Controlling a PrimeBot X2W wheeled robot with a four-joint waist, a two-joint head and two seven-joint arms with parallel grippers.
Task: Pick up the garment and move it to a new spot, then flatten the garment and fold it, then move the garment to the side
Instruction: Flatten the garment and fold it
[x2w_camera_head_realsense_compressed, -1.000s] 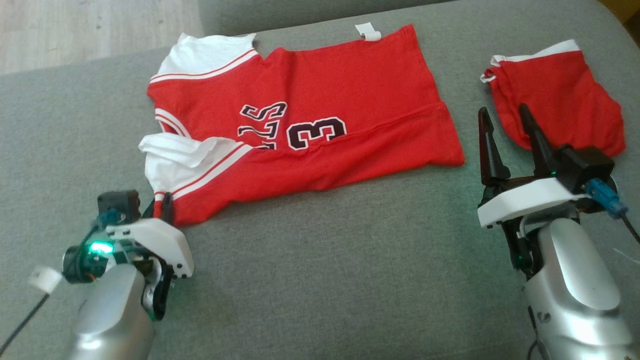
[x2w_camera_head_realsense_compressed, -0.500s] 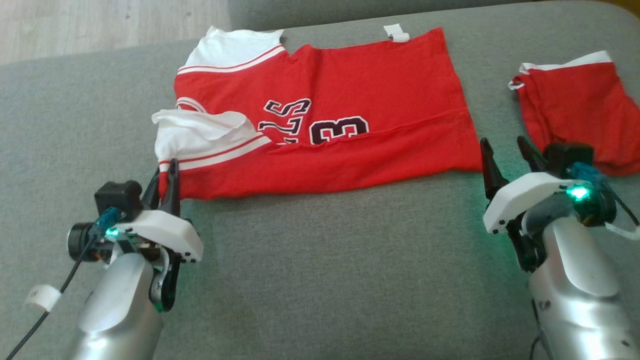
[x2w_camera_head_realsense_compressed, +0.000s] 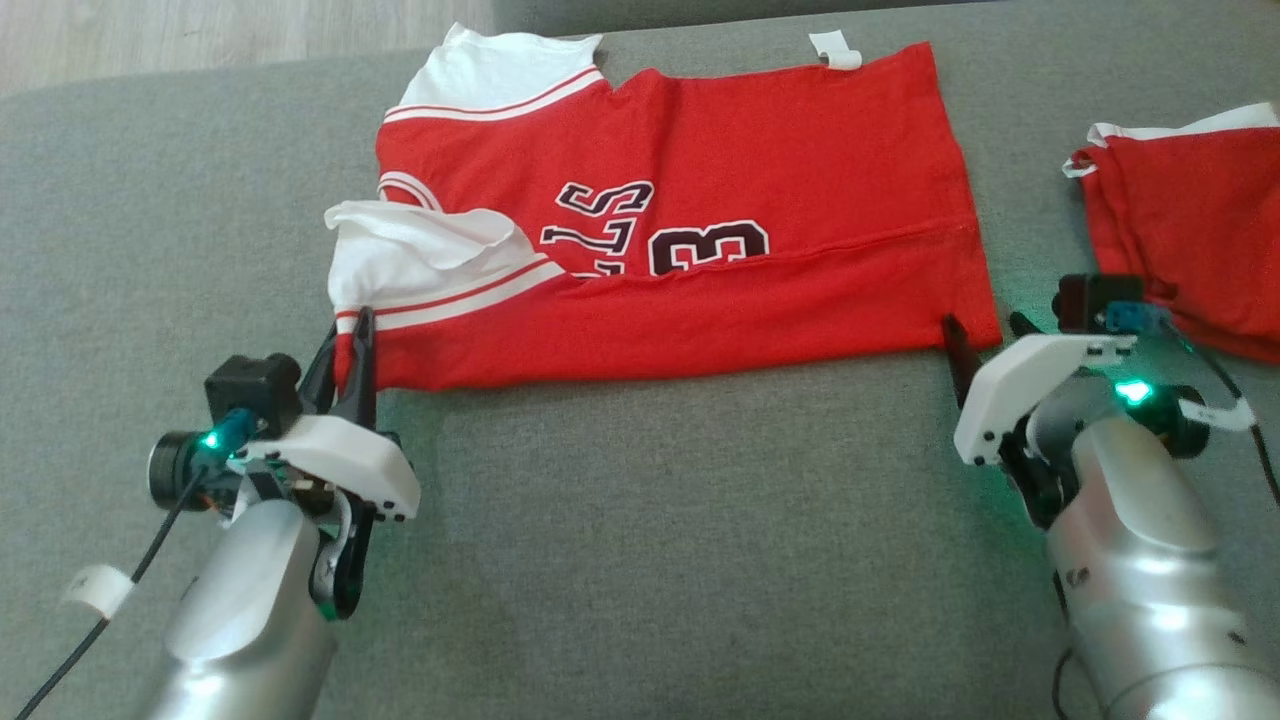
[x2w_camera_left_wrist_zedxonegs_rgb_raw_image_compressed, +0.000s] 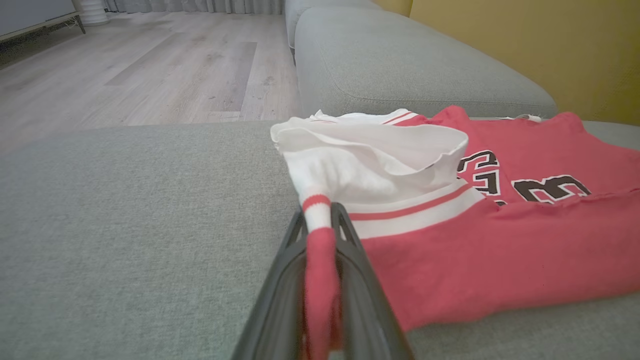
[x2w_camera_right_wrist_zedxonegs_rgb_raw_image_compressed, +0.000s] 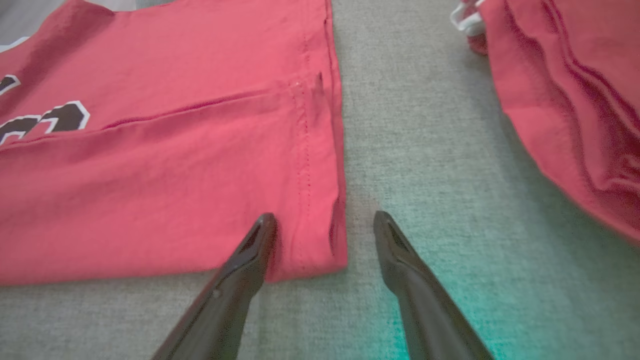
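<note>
The garment (x2w_camera_head_realsense_compressed: 700, 150) is a red jersey with white sleeves and dark lettering, lying spread and partly folded on the grey sofa cushion (x2w_camera_head_realsense_compressed: 640, 550). My left gripper (x2w_camera_head_realsense_compressed: 355, 340) is shut on its near left corner, where red cloth runs between the fingers (x2w_camera_left_wrist_zedxonegs_rgb_raw_image_compressed: 320, 220). My right gripper (x2w_camera_head_realsense_compressed: 985, 335) stands open at the near right corner of the jersey (x2w_camera_right_wrist_zedxonegs_rgb_raw_image_compressed: 165, 175). In the right wrist view the right gripper (x2w_camera_right_wrist_zedxonegs_rgb_raw_image_compressed: 324, 220) straddles that corner's hem, one finger over the cloth and one over bare cushion.
A second red garment (x2w_camera_head_realsense_compressed: 1190, 240) with a white band lies bunched at the far right, and the right wrist view has this second red garment (x2w_camera_right_wrist_zedxonegs_rgb_raw_image_compressed: 565, 100) at the upper right, away from the open fingers. Wooden floor (x2w_camera_left_wrist_zedxonegs_rgb_raw_image_compressed: 150, 65) lies beyond the cushion's left edge. A yellow wall (x2w_camera_left_wrist_zedxonegs_rgb_raw_image_compressed: 550, 45) stands behind the sofa.
The camera has shifted. My right gripper has come down to the jersey's near right corner. The left gripper keeps its hold, and the near hem lies straighter.
</note>
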